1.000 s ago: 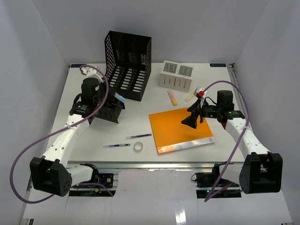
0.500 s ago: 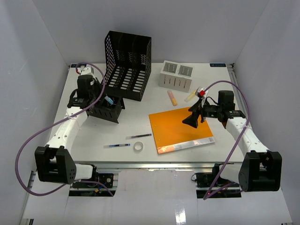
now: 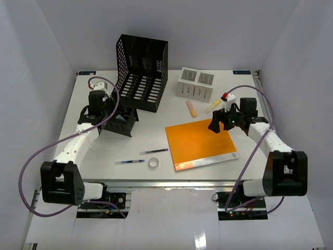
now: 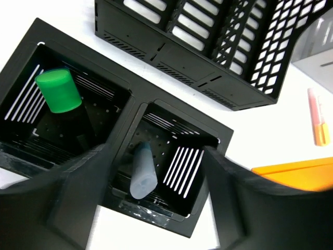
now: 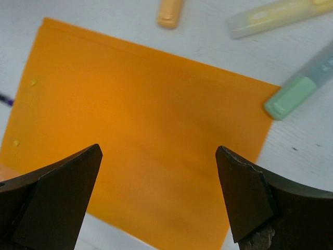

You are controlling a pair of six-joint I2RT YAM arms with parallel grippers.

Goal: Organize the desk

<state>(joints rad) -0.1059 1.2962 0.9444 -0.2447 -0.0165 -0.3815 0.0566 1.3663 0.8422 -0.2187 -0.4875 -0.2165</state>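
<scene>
Left wrist view: marker (image 4: 141, 174) is seen parked in the organizer (image 4: 179, 115). The left gripper (image 4: 153, 156) and right gripper (image 5: 158, 151) are spread wide, with nothing held. The green highlighter by the orange folder's far right corner should probably be grabbed next.

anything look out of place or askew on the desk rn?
Nothing spilled or broken. The orange folder lies rotated against the desk's edges. A blue pen, a black pen, a tape roll, an orange highlighter and a yellow highlighter lie loose, pointing different ways.

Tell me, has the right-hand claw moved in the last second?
Yes: the right gripper moved across the orange folder toward its far right corner.
</scene>
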